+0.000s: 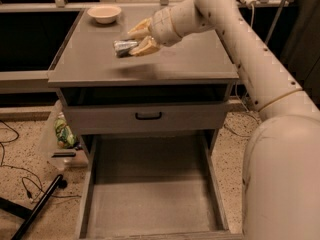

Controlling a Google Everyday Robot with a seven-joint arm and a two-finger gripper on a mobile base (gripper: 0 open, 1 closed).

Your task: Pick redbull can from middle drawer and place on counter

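The redbull can is a slim silvery can held sideways between the tan fingers of my gripper. The gripper is shut on the can, which hangs a little above the counter, left of its middle, with a soft shadow under it. The white arm reaches in from the upper right. The middle drawer stands pulled out below, its grey floor bare.
A cream bowl sits at the counter's back left corner. A closed drawer front with a black handle is above the open drawer. A bag with green items and a black pole lie on the floor at left.
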